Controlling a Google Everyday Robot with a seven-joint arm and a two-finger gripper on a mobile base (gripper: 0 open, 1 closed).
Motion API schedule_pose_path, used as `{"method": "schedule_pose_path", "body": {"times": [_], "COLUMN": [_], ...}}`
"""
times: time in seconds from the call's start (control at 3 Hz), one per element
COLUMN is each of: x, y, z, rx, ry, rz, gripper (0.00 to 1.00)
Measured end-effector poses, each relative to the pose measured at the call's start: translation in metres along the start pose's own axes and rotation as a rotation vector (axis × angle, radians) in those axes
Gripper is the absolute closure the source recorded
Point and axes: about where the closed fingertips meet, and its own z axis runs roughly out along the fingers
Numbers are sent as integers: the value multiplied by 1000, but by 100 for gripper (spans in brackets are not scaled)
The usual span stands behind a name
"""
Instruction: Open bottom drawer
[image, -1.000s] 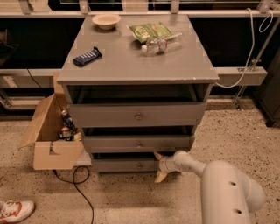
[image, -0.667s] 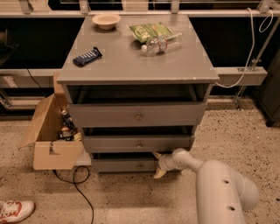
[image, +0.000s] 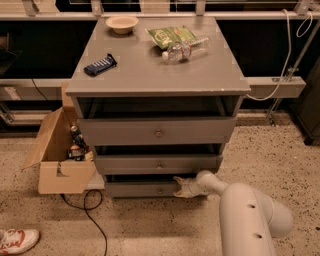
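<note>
White arm (image: 250, 220) low at front; gripper (image: 179, 187) w/ fingers spread, one tip above the other, at R end of bottom drawer (image: 135, 189). Knob (image: 160, 190) just left of them; cardboard box (image: 60, 165) farther left.

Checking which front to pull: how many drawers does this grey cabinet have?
3, stacked: top drawer, middle drawer below it, bottom drawer lowest. The gripper is at the bottom drawer's right end. None seem hidden.
</note>
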Motion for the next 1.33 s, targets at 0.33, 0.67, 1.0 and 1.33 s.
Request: {"method": "schedule_pose_path", "body": {"times": [0.33,0.67,1.0,1.33], "x": [-4,-7,-15,-16], "y": [-2,-4,-4,-4], "z": [-5,-9,-19,-19], "rx": [0,0,-3,-3], "ry": [0,-1,-25,-25], "rz": [0,0,-4,-4], "gripper": [85,100,100,87]}}
